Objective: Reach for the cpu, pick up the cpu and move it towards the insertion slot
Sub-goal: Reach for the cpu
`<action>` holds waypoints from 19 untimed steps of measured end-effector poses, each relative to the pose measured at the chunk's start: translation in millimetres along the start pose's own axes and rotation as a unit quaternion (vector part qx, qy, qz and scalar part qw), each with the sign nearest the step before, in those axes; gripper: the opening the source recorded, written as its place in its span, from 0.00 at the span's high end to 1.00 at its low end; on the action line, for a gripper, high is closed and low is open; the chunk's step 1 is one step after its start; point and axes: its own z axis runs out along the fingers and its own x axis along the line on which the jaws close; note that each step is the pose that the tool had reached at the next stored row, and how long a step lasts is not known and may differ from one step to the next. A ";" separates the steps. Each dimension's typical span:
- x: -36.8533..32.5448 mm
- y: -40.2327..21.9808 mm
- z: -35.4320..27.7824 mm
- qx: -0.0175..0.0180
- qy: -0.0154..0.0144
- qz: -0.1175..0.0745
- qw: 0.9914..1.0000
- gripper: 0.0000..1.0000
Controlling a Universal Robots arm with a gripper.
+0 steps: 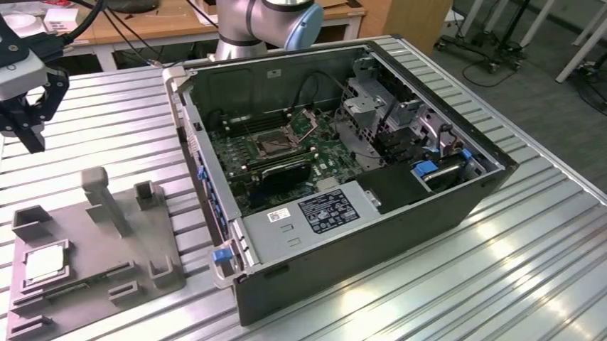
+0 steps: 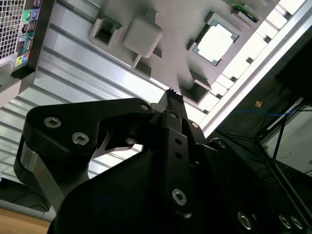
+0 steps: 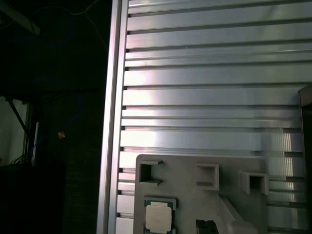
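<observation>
Closest thing to the lens in the second wrist view is the gripper [image 2: 174,95] itself, a big black body with the fingers drawn together on nothing. So it's empty-handed, tips pointing down at the slatted aluminium table [image 1: 114,128].

The cpu [image 2: 218,43] isn't touched yet. It lies flat, silvery side up, below the tips and off to one side, well apart from them. It sits in a shallow square pocket of the grey fixture plate [image 1: 95,270], which I'd guess is there to keep it squared up and in a known spot for a straight-down grab. The posts and blocks on that plate stand nearer to the hand than the chip does.

The insertion slot [image 1: 275,144] is a long way from the hand, past the plate and over the wall of the computer case [image 1: 379,234]. The case lies on its side with the panel off, so the board faces up, presumably so the arm can come at the socket from above.

My read: we're early in the reach.
</observation>
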 end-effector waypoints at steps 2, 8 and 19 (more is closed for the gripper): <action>0.2 0.0 0.0 0.000 0.000 0.000 1.000 0.89; 1.1 0.0 0.0 0.000 0.000 0.000 1.000 0.89; 1.3 0.0 0.0 0.000 0.000 0.000 1.000 0.89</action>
